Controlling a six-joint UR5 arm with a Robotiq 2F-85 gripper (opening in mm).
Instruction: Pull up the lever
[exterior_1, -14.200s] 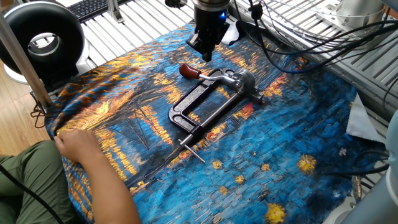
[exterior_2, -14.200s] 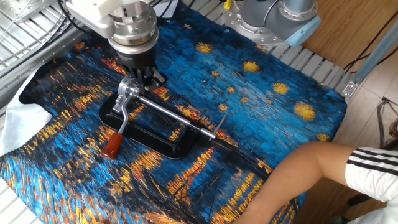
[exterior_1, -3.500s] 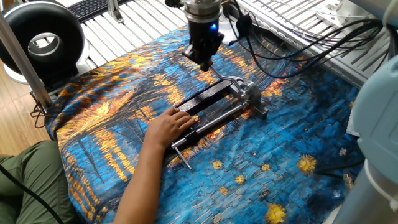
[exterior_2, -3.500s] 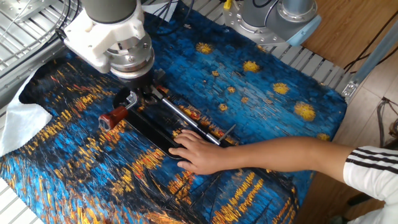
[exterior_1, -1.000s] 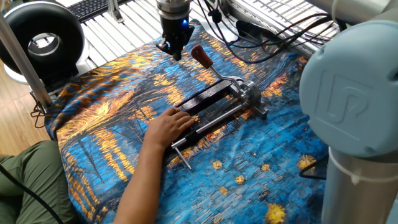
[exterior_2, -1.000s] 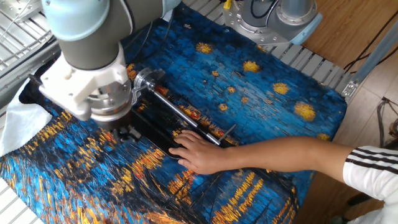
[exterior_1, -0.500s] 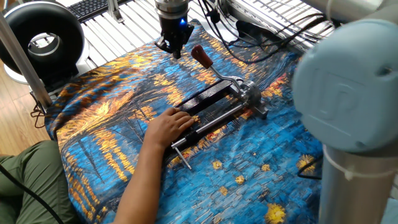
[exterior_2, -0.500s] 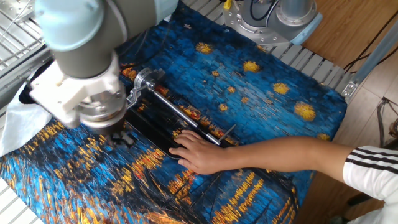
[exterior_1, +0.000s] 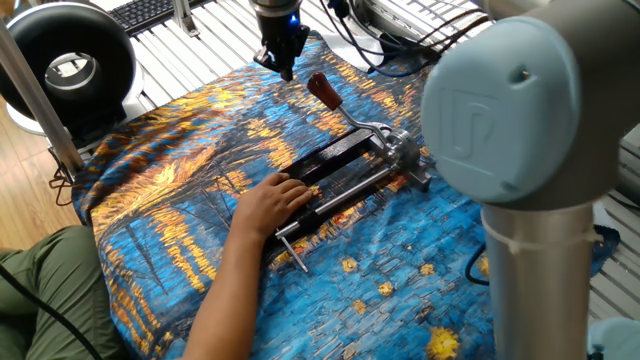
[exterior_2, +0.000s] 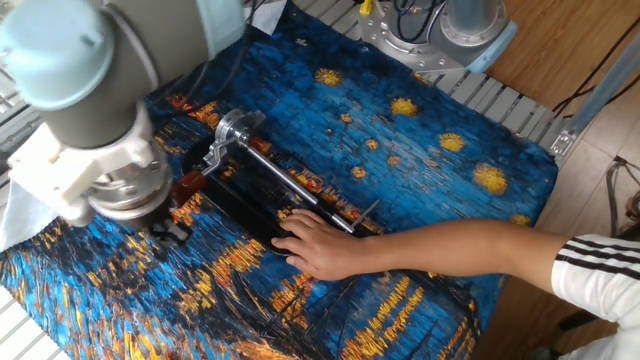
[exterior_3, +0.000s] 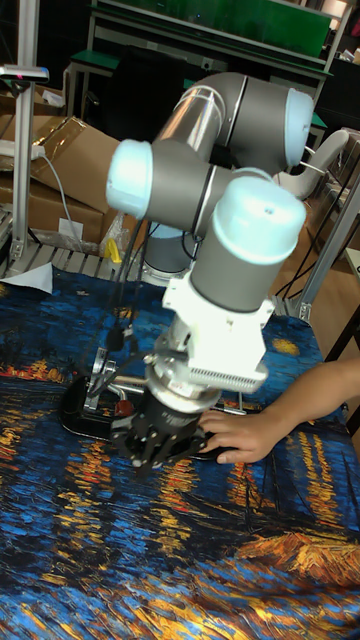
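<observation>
The lever (exterior_1: 335, 105) stands raised at a slant, its reddish-brown knob (exterior_1: 321, 89) lifted off the cloth and its silver arm running down to the clamp's grey head (exterior_1: 398, 150). In the other fixed view the knob (exterior_2: 188, 185) peeks out beside the robot's wrist. My gripper (exterior_1: 283, 68) hangs to the left of the knob, apart from it, its fingers drawn together on nothing. From the other side the gripper (exterior_2: 170, 232) hovers over the cloth near the clamp's black frame (exterior_2: 240, 205). In the tall fixed view the gripper (exterior_3: 160, 447) is in front of the clamp (exterior_3: 80, 412).
A person's hand (exterior_1: 270, 200) presses down on the black clamp frame (exterior_1: 330, 160) by the screw rod (exterior_1: 345, 195). The painted blue and orange cloth (exterior_1: 180, 170) covers the table. A black ring light (exterior_1: 70, 60) stands at the far left. My own arm (exterior_1: 520, 150) blocks the right foreground.
The gripper has drawn closer to the lever's knob, and the arm has swung across the foreground. The lever has risen, and the hand has moved onto the clamp frame.
</observation>
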